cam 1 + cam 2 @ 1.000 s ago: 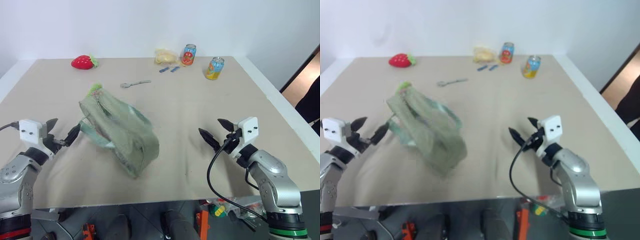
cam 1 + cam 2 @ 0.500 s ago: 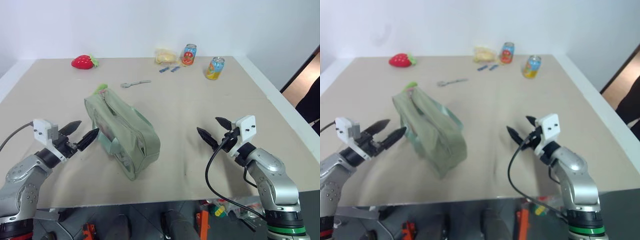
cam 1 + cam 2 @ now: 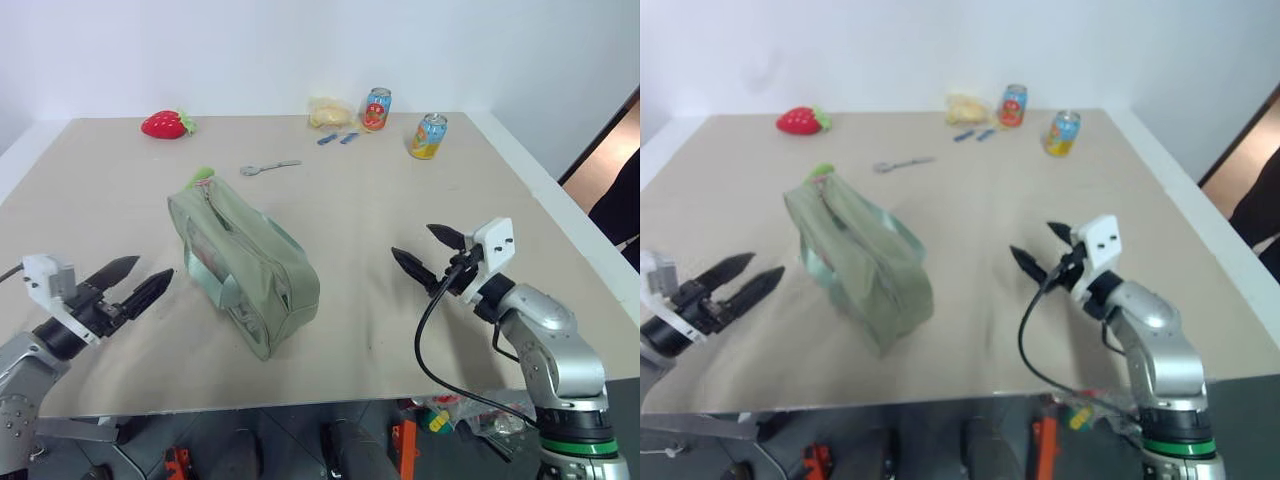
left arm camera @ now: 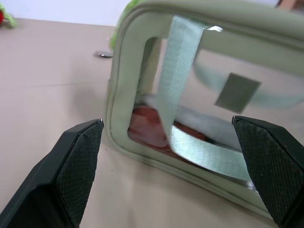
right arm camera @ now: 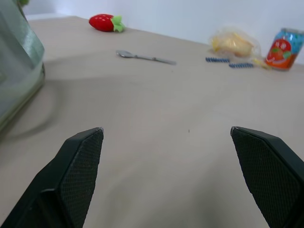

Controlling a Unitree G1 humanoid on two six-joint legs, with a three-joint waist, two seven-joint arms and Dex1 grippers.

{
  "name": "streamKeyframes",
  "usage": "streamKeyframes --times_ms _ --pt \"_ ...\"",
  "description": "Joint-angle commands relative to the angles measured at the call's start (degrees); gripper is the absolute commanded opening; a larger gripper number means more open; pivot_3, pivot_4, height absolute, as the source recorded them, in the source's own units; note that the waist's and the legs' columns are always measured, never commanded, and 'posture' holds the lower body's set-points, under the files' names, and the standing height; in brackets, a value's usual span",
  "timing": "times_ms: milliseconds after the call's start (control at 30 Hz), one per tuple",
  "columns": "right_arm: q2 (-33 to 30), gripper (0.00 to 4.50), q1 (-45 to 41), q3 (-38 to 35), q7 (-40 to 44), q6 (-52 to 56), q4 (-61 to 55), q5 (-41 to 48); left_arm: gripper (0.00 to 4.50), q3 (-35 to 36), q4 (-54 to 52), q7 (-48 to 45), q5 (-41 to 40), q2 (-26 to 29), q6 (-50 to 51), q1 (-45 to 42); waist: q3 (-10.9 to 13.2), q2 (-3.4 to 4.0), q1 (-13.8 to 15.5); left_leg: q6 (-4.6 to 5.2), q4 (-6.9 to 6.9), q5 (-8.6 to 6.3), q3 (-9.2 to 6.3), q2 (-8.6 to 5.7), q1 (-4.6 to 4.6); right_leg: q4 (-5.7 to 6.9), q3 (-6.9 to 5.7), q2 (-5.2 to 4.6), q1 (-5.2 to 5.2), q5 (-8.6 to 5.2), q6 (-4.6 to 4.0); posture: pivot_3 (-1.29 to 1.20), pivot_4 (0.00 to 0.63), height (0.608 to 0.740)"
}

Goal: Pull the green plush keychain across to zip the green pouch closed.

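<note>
Inside green pouch (image 4: 142, 61), reddish contents visible (left wrist view).

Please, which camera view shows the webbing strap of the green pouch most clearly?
The left wrist view: the strap crosses the clear side window of the green pouch and fills much of the picture. The two eye views show the strap small, against the pouch's side. The right wrist view shows one corner of the pouch, with only a piece of the strap.
</note>
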Motion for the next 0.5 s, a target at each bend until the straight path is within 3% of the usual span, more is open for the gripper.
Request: streamKeyframes --times_ms 33,300,500 --pt "-1.8 4.45 -1.7 -1.5 1.4 0.8 -0.3 1.4 4.50 2.4 -7.5 -1.5 -4.9 1.9 1.6 2.0 0.0 0.00 0.0 0.00 0.00 0.00 0.01 0.00 0.00 0.00 0.00 -0.01 0.00 0.00 0.00 0.00 0.150 0.740" --pt "-4.6 4.45 -3.2 -1.3 6.2 2.7 0.5 3.9 4.50 3.5 -16.9 -3.7 -12.6 9.9 6.4 2.5 0.0 0.00 0.1 -0.02 -0.01 -0.02 -0.02 0.00 -0.02 0.00 0.00 0.01 -0.03 -0.01 0.00 0.00 0.150 0.740" --pt "-9.9 4.45 -7.5 -4.0 9.5 15.4 -9.6 18.0 4.50 4.1 -18.1 -5.0 -14.3 13.6 7.2 2.1 0.1 0.06 -0.2 -0.02 -0.02 -0.02 0.06 0.02 0.00 0.00 0.06 0.04 -0.09 -0.02 -0.04 0.00 0.150 0.740"
